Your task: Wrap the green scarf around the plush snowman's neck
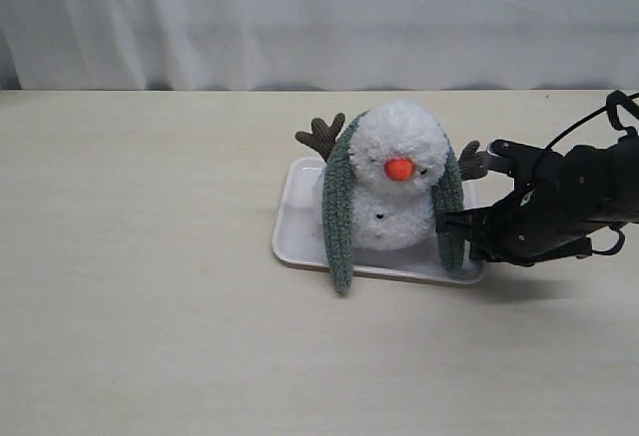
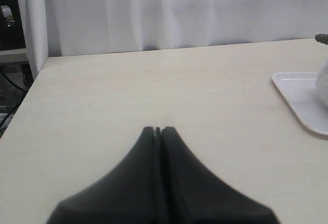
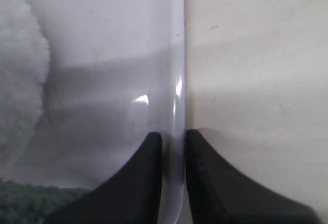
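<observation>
Left wrist view first: what is that arm doing?

The left gripper (image 2: pixel 158 129) hangs over bare table (image 2: pixel 128 80) with its two fingers pressed flat together and nothing between them. A corner of the white tray (image 2: pixel 300 88) shows at the edge, well apart from it.

And moving across the exterior view?

The left side of the table is bare wood. The tray lies right of centre, and the plush snowman (image 1: pixel 394 197) sits on it, facing the camera, orange nose (image 1: pixel 399 169) forward, with a brown twig arm (image 1: pixel 321 137) sticking out beside its head.

Where is the green scarf (image 1: pixel 337 217)?

Draped behind the head, one end hanging down each side of the body. The left end reaches past the tray's front rim onto the table; the right end stops on the tray. Nothing crosses the front of the neck (image 1: pixel 371 189).

And the right arm?

The right gripper (image 3: pixel 173 137) is at the tray's right edge, just beside the scarf's right end. Its fingers are parted astride the tray's rim, one inside, one outside.
</observation>
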`<state>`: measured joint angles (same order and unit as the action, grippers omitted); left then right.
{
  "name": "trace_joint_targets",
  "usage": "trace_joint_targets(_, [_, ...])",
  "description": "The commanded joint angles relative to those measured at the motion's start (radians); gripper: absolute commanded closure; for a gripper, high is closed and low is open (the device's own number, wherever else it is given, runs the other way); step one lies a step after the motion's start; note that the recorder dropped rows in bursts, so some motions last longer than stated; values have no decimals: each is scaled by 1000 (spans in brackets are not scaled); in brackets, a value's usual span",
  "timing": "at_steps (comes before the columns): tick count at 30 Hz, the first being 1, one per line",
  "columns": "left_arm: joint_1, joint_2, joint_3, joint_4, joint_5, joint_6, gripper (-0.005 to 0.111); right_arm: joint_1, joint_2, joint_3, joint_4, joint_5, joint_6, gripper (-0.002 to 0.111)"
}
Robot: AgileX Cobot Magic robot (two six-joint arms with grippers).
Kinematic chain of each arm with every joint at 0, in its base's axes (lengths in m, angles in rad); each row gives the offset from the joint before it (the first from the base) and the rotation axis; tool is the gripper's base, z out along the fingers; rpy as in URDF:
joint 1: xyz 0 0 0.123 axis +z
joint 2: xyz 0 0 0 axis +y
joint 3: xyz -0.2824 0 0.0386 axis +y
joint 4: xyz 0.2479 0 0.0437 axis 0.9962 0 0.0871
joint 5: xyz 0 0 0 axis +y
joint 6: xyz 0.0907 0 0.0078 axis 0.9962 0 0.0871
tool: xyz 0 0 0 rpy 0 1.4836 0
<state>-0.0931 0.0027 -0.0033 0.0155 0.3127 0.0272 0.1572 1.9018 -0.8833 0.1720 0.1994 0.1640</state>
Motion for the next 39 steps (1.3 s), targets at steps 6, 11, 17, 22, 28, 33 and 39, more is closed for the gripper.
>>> trace_joint_targets(6, [-6,-3,3,-3,-8,-2,107,-3,-103,10,-8,43,-67,63])
trace_joint_targets(11, [-6,-3,3,-3,-8,-2,107,-3,-180,10,-8,50,-79,64])
trace_joint_targets(17, [-6,-3,3,-3,-8,-2,107,-3,-286,-37,-8,145,-154,81])
trace_joint_targets(22, [-6,-3,3,-3,-8,-2,107,-3,-323,-147,-8,338,-259,104])
trace_joint_targets(28, [-6,-3,3,-3,-8,-2,107,-3,-323,-283,0,495,-319,104])
trace_joint_targets(33, [-6,-3,3,-3,-8,-2,107,-3,-316,-379,0,506,-335,104])
trace_joint_targets(39, [-6,-3,3,-3,-8,-2,107,-3,-237,-502,74,536,-398,104])
